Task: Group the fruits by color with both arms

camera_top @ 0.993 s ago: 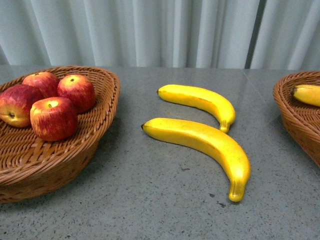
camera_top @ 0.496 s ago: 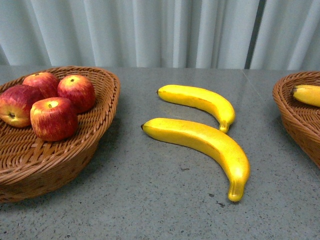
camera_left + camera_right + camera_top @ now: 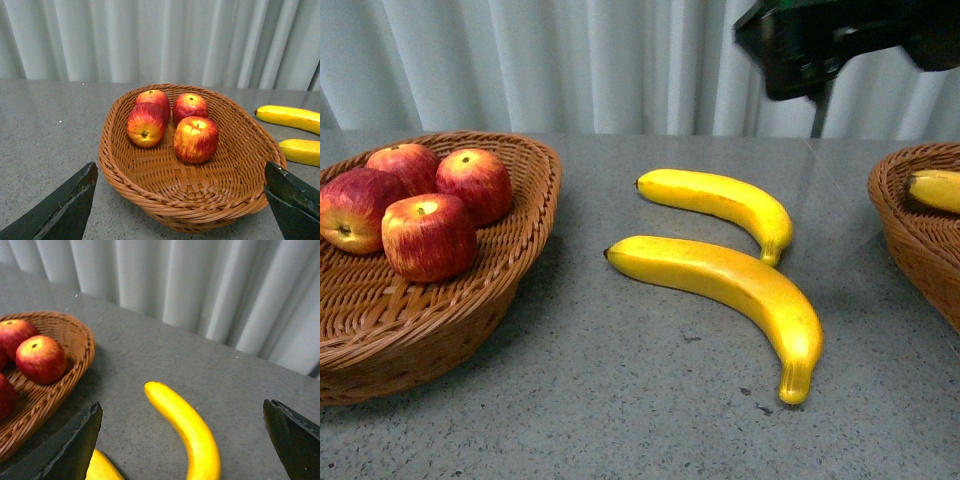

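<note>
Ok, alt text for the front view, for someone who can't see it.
Two curved yellow bananas lie on a grey table between two woven wicker baskets: the left basket holds four red apples, the cropped right basket another banana. A black robot arm shows at top right.

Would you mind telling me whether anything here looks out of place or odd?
The far banana and the near banana lie loose on the table between the left basket and the right basket, where a third banana already sits. Nothing looks spilled or damaged.
</note>
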Available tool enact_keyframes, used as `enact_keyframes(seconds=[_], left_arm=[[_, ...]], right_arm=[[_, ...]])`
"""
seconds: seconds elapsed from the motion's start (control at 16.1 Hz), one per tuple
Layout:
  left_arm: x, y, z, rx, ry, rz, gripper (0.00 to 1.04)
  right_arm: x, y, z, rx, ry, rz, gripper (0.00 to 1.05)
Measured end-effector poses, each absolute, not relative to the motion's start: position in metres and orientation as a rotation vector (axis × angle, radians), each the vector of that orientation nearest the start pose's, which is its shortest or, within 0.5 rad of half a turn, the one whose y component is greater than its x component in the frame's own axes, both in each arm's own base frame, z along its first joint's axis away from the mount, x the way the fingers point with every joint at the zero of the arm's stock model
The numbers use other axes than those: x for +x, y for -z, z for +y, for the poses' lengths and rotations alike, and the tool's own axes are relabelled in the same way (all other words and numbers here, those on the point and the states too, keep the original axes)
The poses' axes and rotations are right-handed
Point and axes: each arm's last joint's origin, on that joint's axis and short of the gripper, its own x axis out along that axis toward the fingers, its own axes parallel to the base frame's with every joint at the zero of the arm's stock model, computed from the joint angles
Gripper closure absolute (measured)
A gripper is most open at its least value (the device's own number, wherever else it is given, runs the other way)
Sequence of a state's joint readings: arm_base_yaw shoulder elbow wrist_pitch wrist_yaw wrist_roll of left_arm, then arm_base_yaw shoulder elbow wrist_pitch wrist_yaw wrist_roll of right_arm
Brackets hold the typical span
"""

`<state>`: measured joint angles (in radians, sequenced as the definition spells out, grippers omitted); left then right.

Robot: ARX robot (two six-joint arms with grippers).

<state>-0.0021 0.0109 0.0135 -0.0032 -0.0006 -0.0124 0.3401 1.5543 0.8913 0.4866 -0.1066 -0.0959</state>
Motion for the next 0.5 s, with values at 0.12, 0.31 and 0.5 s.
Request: enact_keyframes(seconds=[0.12,0.31,0.5], left_arm=[[0.098,-0.167,0.0,-0.012,0.002,0.001,0.07],[0.098,-0.167,0.0,-0.012,0.002,0.001,0.07],[0.098,-0.167,0.0,-0.012,0.002,0.001,0.07]], right_arm=[[0.345,-0.237,0.136,-0.207,-0.543,0.241,0.07],[0.345,-0.208,0.147,-0.38,-0.668,0.446,0.07],[0.337,-0.195,0.149,-0.494,-0.742,0.564,0.07]])
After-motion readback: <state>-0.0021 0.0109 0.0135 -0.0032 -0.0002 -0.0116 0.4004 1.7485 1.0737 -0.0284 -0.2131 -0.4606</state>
